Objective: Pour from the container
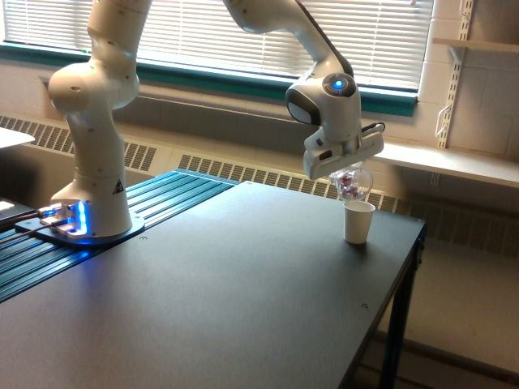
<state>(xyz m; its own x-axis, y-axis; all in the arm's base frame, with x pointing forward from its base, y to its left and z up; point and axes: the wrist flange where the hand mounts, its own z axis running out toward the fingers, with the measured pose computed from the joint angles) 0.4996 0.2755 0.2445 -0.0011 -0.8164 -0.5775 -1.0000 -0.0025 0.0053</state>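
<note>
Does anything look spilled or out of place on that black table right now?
Nothing stands out. The white cup stands upright near the table's far corner on the exterior view's right, with no bits visible around it. The gripper holds the clear container tilted just above the cup, as pouring would need.
</note>
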